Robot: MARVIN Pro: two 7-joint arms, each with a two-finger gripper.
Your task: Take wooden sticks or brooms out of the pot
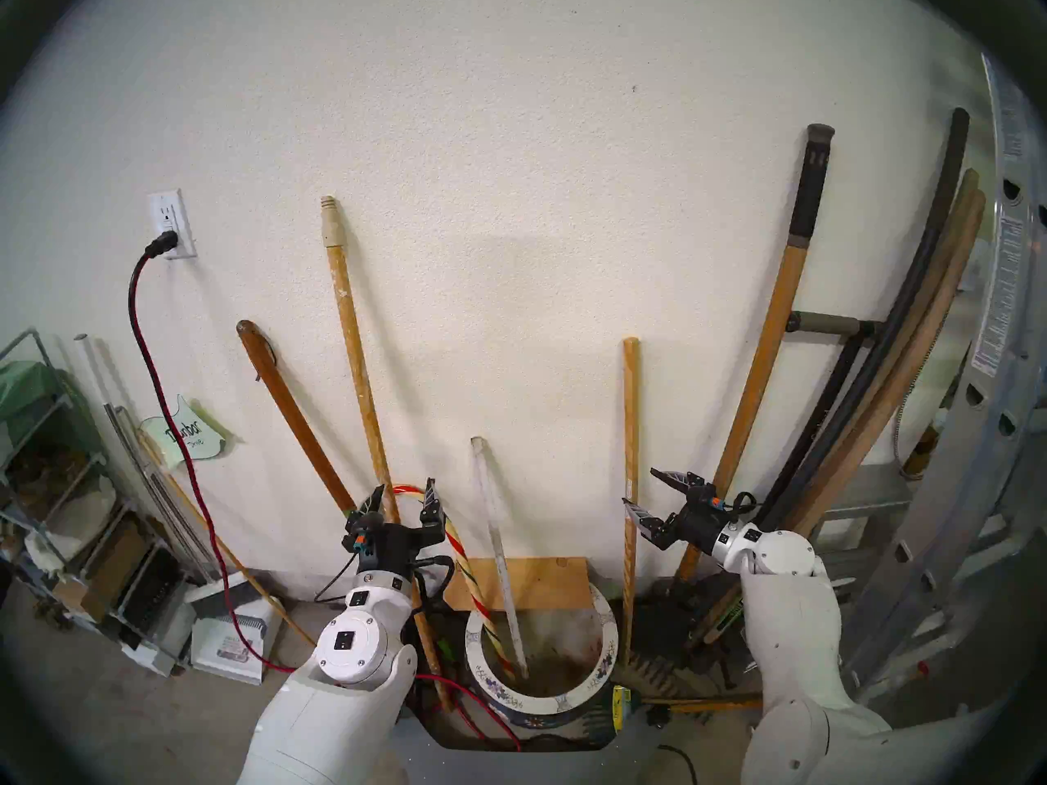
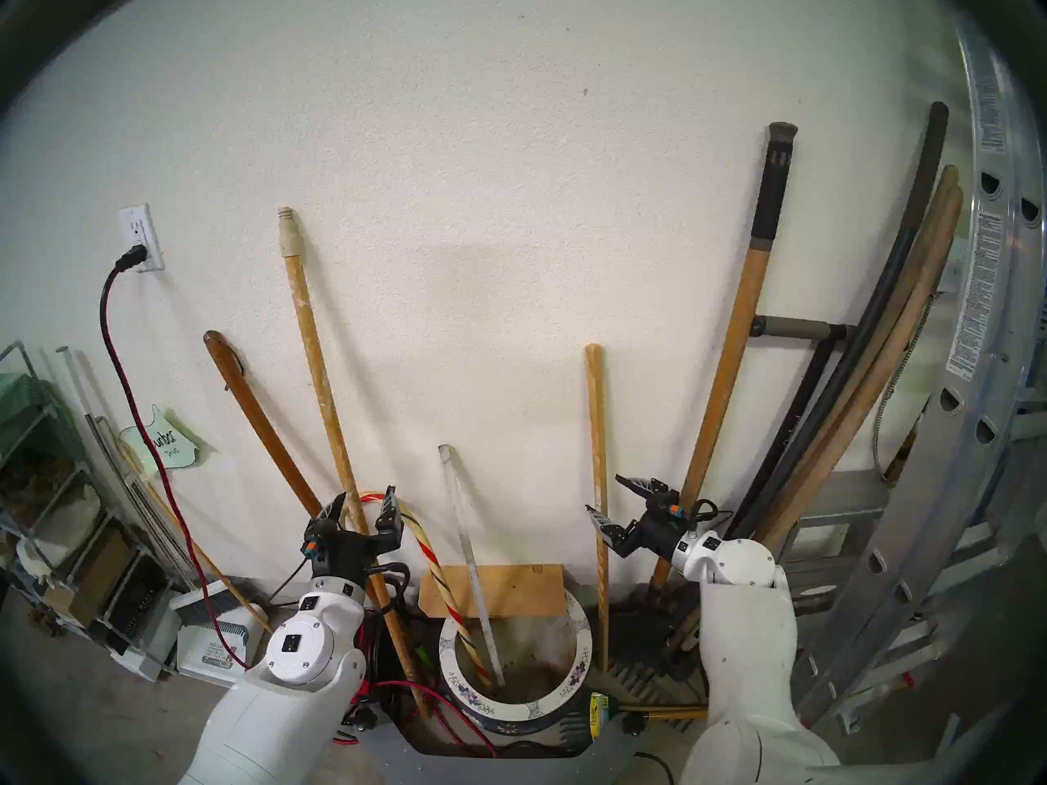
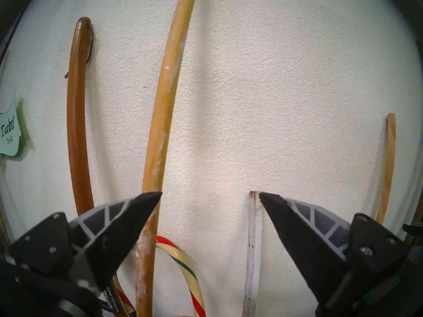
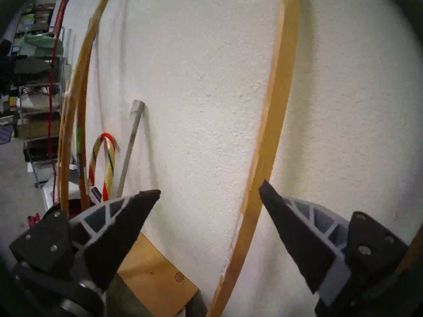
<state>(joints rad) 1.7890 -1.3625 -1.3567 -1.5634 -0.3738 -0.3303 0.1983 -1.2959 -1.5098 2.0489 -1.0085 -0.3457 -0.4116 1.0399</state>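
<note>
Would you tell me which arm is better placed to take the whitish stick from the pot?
Probably left: the left gripper, open, hangs close beside the whitish stick; the right gripper is farther off.

"Dunbar" on green paper sign [image 3: 9, 132]

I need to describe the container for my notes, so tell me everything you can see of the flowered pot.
The pot is wide, round and looks ceramic: a dark blue body under a broad white rim painted with small purple-blue flowers. It stands upright on the floor by the wall. A striped cane and a thin pale stick stand inside, leaning out; its inner wall looks stained.
</note>
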